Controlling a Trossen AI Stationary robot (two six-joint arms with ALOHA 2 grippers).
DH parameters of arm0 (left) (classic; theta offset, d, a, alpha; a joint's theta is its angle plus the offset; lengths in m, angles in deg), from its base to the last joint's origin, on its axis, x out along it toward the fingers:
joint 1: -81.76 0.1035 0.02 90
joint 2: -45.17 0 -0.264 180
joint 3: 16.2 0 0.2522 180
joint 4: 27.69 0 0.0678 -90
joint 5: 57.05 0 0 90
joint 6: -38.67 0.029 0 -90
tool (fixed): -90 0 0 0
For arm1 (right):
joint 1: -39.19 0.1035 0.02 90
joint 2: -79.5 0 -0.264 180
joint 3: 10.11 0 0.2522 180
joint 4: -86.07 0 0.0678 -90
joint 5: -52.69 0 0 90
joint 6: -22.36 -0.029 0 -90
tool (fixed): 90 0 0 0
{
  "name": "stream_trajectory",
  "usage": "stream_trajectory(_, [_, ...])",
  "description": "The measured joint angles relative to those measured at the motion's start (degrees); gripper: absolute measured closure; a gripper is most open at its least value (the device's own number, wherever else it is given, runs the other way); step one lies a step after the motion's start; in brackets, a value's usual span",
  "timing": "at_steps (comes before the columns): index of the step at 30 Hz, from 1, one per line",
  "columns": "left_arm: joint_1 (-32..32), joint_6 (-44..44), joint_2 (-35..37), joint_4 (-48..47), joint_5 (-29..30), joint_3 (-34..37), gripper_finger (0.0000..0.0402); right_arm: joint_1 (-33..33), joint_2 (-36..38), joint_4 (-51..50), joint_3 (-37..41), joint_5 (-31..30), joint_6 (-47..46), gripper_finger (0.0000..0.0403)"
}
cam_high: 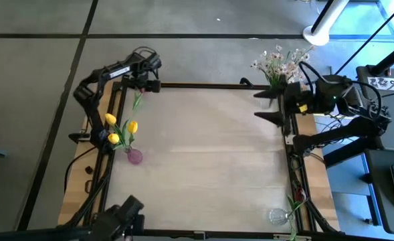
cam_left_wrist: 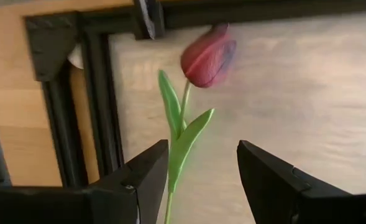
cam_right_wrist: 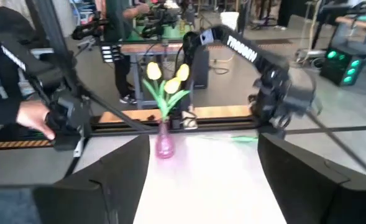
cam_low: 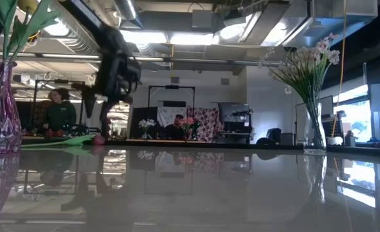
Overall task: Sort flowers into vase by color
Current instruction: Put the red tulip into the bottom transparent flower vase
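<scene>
While the left gripper hung over the far left corner of the table, its fingers stood partly open with nothing between them, and the red tulip lay flat on the tabletop right below. Going by the left wrist view, the stem ran straight out from the gap between the fingers, with the bloom at the end away from the gripper and the leaves just past the fingertips. So the flower's long axis pointed up the wrist view rather than across the opening; my guess is the wrist would need to turn, or drop onto the stem so the fingers land either side of it.

From above, that tulip lay just inside the table frame, a bit farther back than the purple vase, which stood near the left edge with the yellow tulips already in it. Left arm was clearly the closer one, practically on top of the flower.

Across the table from the purple vase, the right gripper sat by the far right corner, fingers spread and empty, next to the white blossoms in their vase. Another clear vase sat at the near right corner, a green stem beside it.
</scene>
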Motion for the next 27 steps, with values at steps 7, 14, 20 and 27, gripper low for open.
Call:
stream_trajectory(7, [5.0,3.7,-8.7,0.6,0.6,0.0,0.0214,-4.8,0.0,1.3,0.0,0.5,0.0,0.0107])
stream_trajectory(14, [7.1,6.5,-12.5,5.7,-1.3,0.0,0.0214,-4.8,0.0,3.1,0.0,-2.8,-0.3,0.0109])
stream_trajectory(20, [7.0,6.7,-12.8,8.8,-1.6,0.6,0.0244,-4.8,0.1,3.7,0.0,-7.6,1.4,0.0109])
stream_trajectory(27, [5.2,8.1,-11.0,12.7,-4.0,1.0,0.0384,-4.8,1.6,2.2,-3.8,-7.3,3.6,0.0109])
